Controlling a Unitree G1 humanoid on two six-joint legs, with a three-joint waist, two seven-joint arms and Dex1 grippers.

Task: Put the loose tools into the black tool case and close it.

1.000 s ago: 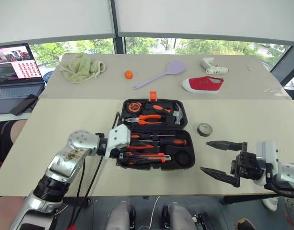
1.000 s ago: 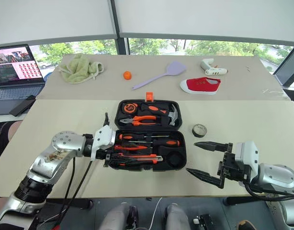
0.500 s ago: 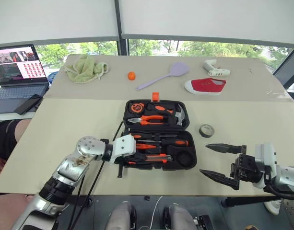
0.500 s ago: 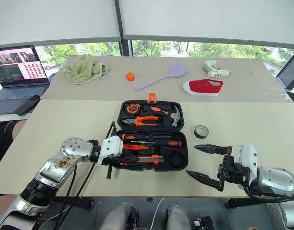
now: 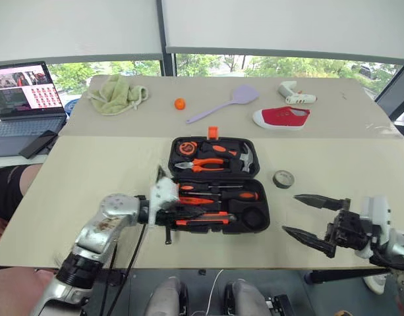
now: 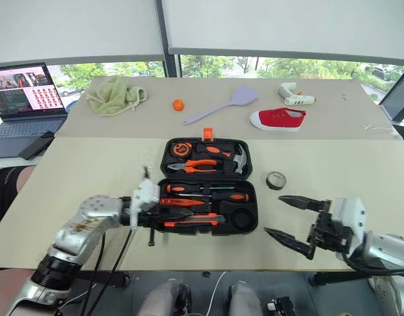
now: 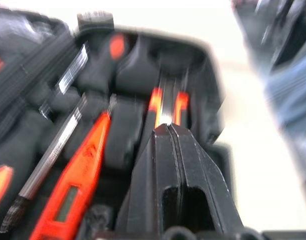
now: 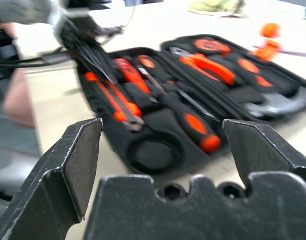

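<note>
Now the black tool case [image 5: 218, 184] is lying open on the beige table [image 5: 89, 164], and most of the set is already sitting in its slots: two orange-and-black screwdrivers [image 5: 218, 195] and the utility knife [image 5: 202, 222] in the half nearer the robot, with the slim tester screwdriver [image 7: 75, 192] lying among them. The round recess [image 5: 253, 218] at the case's near right corner is standing empty.

One loose tool is waiting outside: the small dark tape roll [image 5: 282, 178], lying flat on the table just beside the right edge of the case, level with the hinge line. Being a ring, it has no long axis to line up with.

The left gripper [image 5: 163, 209] is hanging at the left edge of the case, over the near half, pointing across it toward the right. In its wrist view the two fingers [image 7: 165, 165] are pressing together with nothing between them.

The right gripper [image 5: 308, 217] is hovering to the right of the case, off its near right corner, its jaws spread wide and holding nothing, pointing back toward the case. The tape roll is lying just beyond its fingertips, further from the robot, so the right arm looks much the nearer one. My judgement is that the tape is the step in hand, then the lid, which is lying flat on the far side with its orange latch [image 5: 212, 132] at the far edge.
</note>
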